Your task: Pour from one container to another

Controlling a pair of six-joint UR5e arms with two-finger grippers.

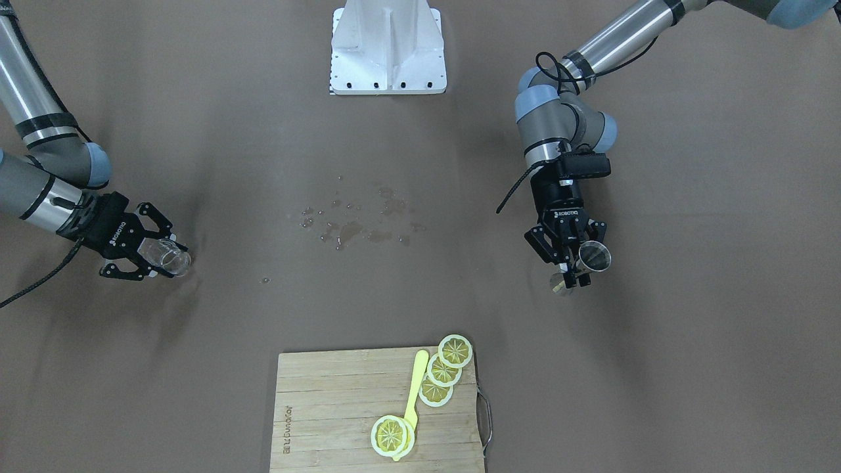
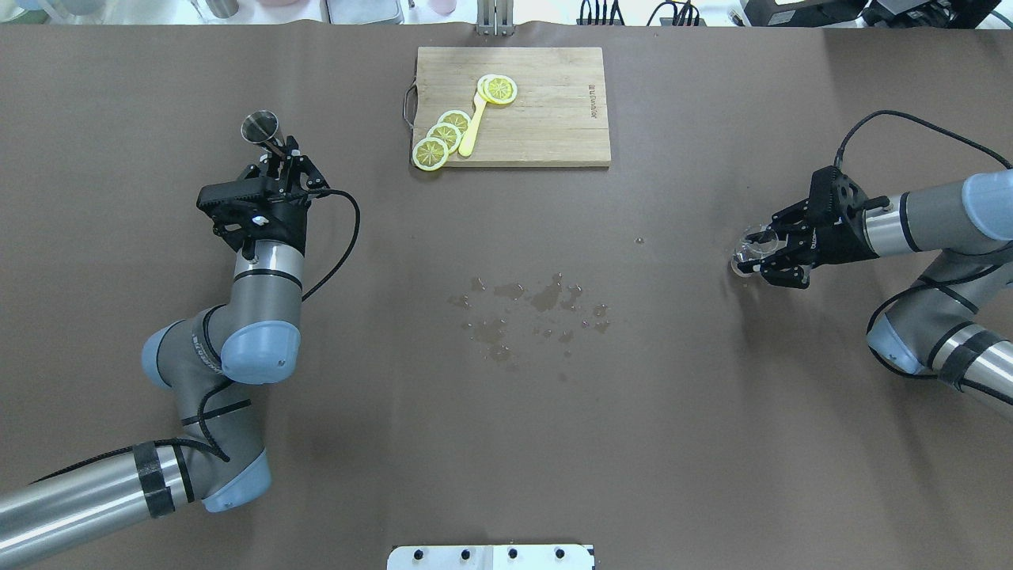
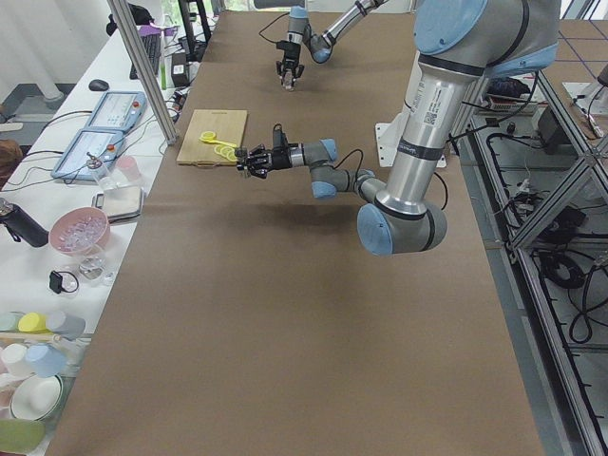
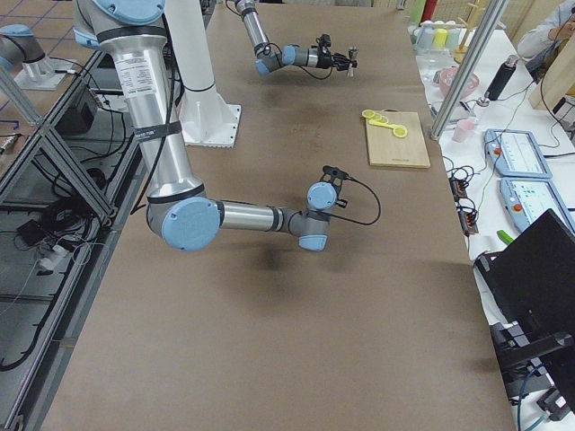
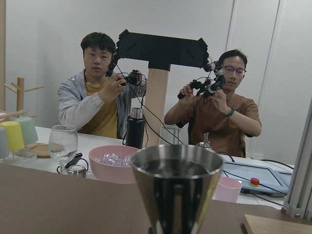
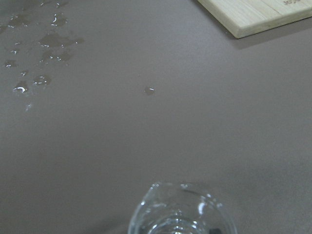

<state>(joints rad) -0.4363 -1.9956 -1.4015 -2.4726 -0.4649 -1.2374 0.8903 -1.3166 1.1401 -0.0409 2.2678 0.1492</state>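
Glass cup (image 1: 169, 257), jigger (image 1: 593, 257) well apart, spill (image 1: 348, 228) between

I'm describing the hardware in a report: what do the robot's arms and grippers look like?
The left arm and right arm are silvery metal tubes with grey joints, pale blue caps and black bands. The left gripper and right gripper are black and two-fingered, with white ROBOTIQ lettering. A black cable runs from each wrist.
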